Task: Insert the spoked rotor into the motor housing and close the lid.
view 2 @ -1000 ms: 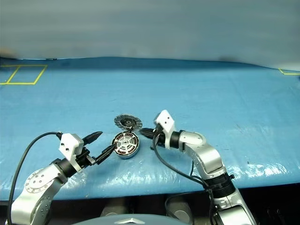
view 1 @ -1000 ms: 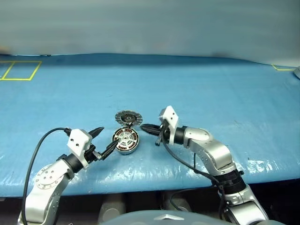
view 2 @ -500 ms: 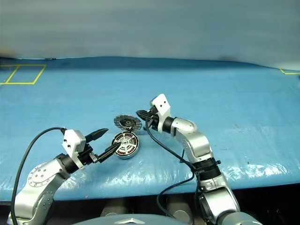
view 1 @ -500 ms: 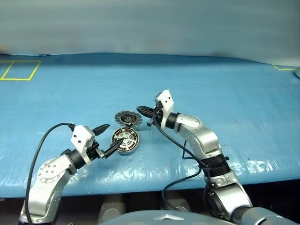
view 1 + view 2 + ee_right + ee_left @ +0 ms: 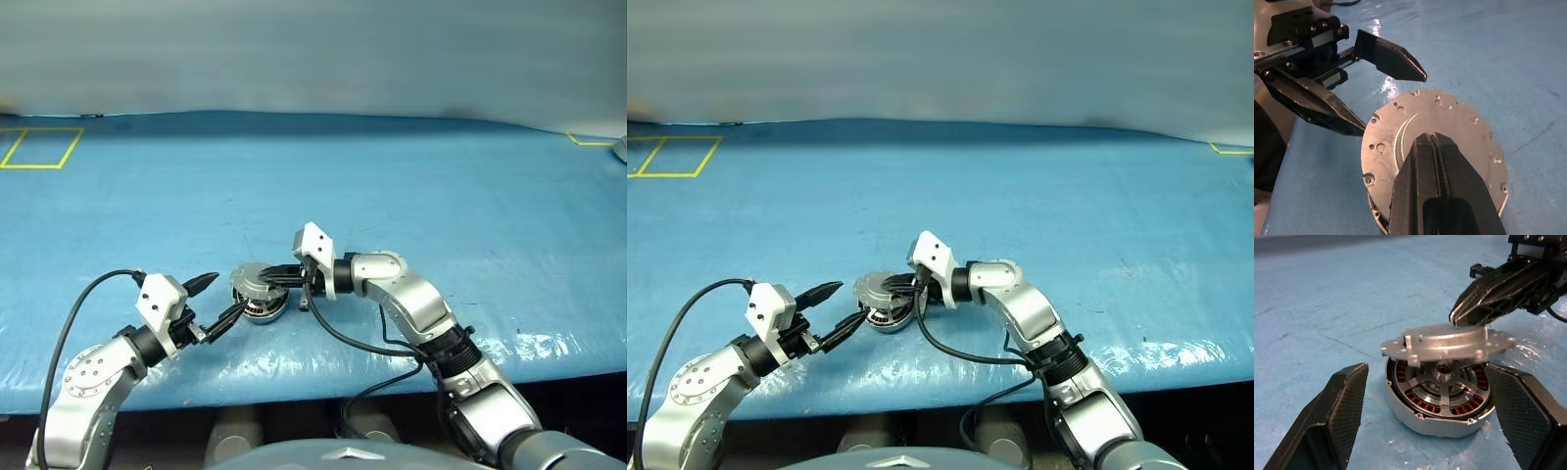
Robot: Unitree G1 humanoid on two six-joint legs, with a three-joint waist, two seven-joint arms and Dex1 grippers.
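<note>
On the blue table (image 5: 441, 186) the motor housing (image 5: 1440, 404) sits between the left gripper's (image 5: 1435, 416) spread fingers; the rotor (image 5: 1442, 382) lies inside; the right gripper (image 5: 1432, 147), fingers pressed together, rests on the lid (image 5: 1449, 122), which hangs half-lowered over the housing.

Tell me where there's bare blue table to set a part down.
Bare: the blue table beyond the round metal motor housing, out to the yellow tape square, and the stretch right of the right gripper. Crowded: around the housing, where the silver disc lid and left gripper meet.
</note>
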